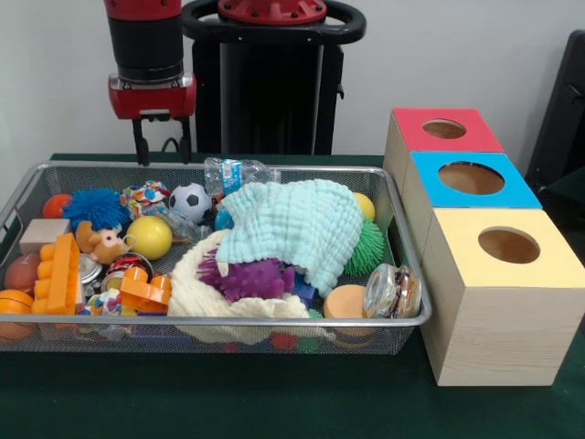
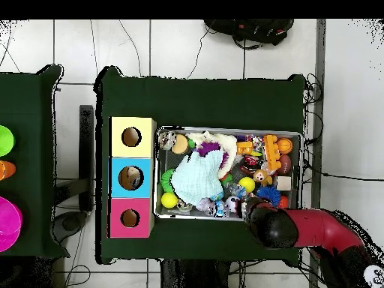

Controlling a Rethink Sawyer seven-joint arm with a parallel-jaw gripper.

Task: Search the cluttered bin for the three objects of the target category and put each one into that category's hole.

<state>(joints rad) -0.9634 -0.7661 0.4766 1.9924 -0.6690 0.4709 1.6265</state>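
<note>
The wire mesh bin lies on the green table, full of toys; it also shows in the overhead view. My gripper hangs open and empty just above the bin's far rim near its left end, above a blue spiky ball and a soccer ball. In the overhead view only the arm shows, covering the gripper at a corner of the bin. Three wooden boxes with a hole each stand beside the bin: red top, blue top, yellow top.
A mint cloth covers the bin's middle, over a purple spiky toy and a cream cloth. A yellow ball, an orange brick, a water bottle and a glass jar lie around them.
</note>
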